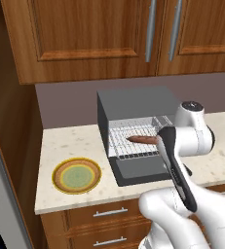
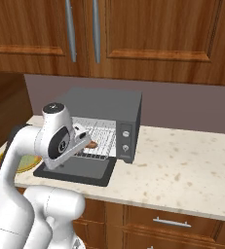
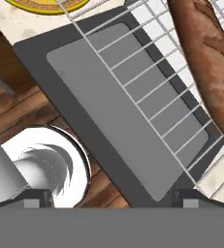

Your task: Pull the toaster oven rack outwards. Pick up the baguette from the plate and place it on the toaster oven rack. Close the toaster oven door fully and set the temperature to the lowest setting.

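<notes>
The toaster oven [image 1: 133, 102] stands on the counter with its door [image 1: 138, 170] folded down flat. The toaster oven rack [image 1: 126, 146] is drawn out over the door, and the baguette [image 1: 142, 140] lies on it. In the hand view the baguette [image 3: 205, 63] lies on the rack's wires [image 3: 147, 92] above the oven's white floor. My gripper [image 2: 86, 139] hovers off to the side of the baguette [image 2: 91, 145] and is open; its fingertips [image 3: 36, 199] stand wide apart with nothing between them. Left of the oven sits the plate [image 1: 77, 175], with nothing on it.
Two round knobs [image 2: 126, 133] sit on the oven's right-hand panel. The speckled counter [image 2: 182, 160] runs on to the right of the oven. Wooden wall cabinets [image 1: 84, 34] hang above and drawers [image 1: 109, 212] lie below the counter edge.
</notes>
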